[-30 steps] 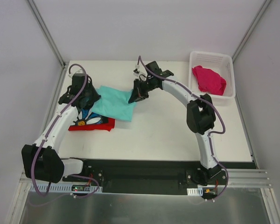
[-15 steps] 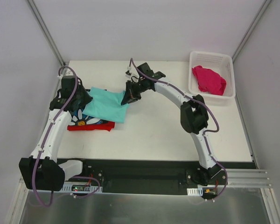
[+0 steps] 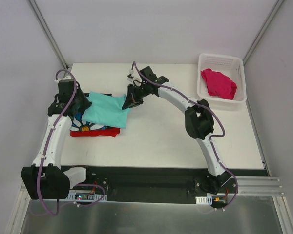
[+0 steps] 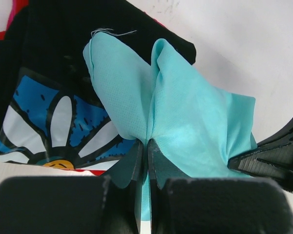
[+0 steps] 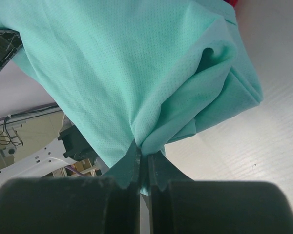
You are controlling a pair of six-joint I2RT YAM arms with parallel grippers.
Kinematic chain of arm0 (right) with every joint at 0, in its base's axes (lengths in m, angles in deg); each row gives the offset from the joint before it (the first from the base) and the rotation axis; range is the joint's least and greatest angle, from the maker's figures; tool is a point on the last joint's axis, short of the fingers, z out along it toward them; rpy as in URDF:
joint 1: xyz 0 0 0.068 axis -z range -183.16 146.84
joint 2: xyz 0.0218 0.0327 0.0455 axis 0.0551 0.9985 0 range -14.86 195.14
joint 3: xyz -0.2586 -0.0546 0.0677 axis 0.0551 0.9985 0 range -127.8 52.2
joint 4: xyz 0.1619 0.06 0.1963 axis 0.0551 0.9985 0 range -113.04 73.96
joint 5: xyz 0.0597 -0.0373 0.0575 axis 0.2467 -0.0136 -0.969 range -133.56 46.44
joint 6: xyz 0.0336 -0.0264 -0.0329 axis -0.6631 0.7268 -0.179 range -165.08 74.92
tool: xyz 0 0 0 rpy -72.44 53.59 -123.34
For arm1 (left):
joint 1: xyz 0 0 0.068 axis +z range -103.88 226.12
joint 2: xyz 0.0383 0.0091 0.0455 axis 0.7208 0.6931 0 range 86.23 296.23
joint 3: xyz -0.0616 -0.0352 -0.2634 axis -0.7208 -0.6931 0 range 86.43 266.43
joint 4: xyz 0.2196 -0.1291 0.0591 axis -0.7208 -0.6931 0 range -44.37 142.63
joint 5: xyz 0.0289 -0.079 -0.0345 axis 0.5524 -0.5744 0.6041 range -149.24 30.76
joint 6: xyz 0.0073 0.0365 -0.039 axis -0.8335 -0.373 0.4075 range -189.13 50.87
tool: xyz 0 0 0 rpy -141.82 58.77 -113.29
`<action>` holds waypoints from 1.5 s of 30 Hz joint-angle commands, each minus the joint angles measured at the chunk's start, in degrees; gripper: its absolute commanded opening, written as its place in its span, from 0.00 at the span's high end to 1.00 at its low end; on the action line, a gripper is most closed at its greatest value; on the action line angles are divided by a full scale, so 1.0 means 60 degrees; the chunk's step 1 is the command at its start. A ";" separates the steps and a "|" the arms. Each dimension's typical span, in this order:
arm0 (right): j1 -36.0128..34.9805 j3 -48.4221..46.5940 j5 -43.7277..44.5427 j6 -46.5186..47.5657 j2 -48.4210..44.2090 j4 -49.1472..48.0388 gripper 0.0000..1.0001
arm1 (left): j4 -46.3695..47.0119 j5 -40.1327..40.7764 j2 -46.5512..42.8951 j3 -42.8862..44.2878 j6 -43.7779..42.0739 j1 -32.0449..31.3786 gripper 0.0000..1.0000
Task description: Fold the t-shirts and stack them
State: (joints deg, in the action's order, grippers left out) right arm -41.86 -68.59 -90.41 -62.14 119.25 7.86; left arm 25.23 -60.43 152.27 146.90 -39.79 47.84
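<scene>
Red shirt (image 3: 103,132): lower left of the top view, bottom of the pile, only its near edge showing.
Daisy shirt (image 4: 49,114): on the red shirt; its print is clearest in the left wrist view.
Teal shirt (image 3: 105,109): over the daisy shirt, spanning between both grippers.
Left gripper (image 4: 146,152): pressed together, pinching the teal shirt's left end; the pinch shows best in its wrist view.
Right gripper (image 5: 147,158): pressed together, pinching the teal shirt's right end.
Basket (image 3: 240,78): upper right, top view only.
Pink shirt (image 3: 217,83): crumpled inside the basket.
</scene>
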 commanded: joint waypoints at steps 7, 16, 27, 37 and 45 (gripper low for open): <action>-0.0259 0.0356 -0.1463 -0.2281 0.0075 -0.3359 0.99 | -0.0063 -0.0050 0.0272 0.0615 -0.1038 0.0944 1.00; -0.0815 -0.0317 -0.2196 -0.4404 0.1145 -0.5689 0.99 | -0.0341 0.0360 0.0565 0.1347 -0.1887 0.1529 1.00; -0.1006 -0.0800 -0.2358 -0.5536 0.2112 -0.7171 0.99 | -0.0385 0.0580 0.0756 0.1159 -0.1698 0.1926 1.00; -0.0845 -0.0699 -0.2358 -0.5521 0.2332 -0.7200 0.99 | 0.0084 0.0213 0.0815 -0.0351 -0.1068 0.1926 1.00; -0.0845 0.0208 -0.2358 -0.5258 0.1967 -0.7214 0.99 | 0.0069 -0.0065 0.0404 -0.1171 -0.0950 0.1926 1.00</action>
State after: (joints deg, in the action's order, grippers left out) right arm -46.73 -70.15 -102.94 -94.31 133.91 -33.63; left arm 24.91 -59.21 157.23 141.46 -46.37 58.98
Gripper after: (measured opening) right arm 0.041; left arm 0.018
